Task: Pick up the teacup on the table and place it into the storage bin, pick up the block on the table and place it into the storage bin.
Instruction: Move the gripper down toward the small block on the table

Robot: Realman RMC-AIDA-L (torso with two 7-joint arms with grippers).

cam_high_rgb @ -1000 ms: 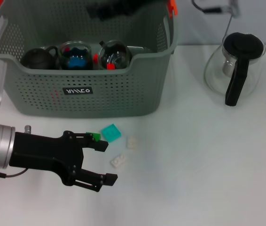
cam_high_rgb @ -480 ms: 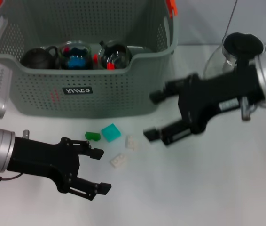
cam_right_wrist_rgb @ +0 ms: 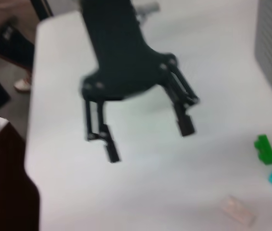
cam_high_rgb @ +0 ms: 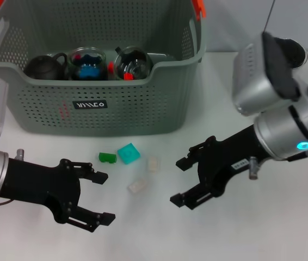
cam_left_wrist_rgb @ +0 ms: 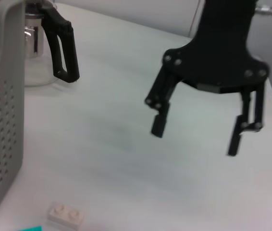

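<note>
Four small blocks lie on the counter [cam_high_rgb: 241, 234] below the storage bin [cam_high_rgb: 121, 111]. The right claw [cam_high_rgb: 181, 181], jaws apart, hovers at three o'clock of the white block [cam_high_rgb: 137, 186], nearer than the open left claw [cam_high_rgb: 104, 197] at seven o'clock.

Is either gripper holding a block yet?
No: the left gripper and right gripper are both open and empty above the table.

The left tool [cam_high_rgb: 100, 197] reaches in from the near left, low over the bench, its black fingers spread wide and holding nothing. The right tool [cam_high_rgb: 179, 182] comes from the right on a silver arm, fingers likewise spread and empty, facing the left one.
</note>
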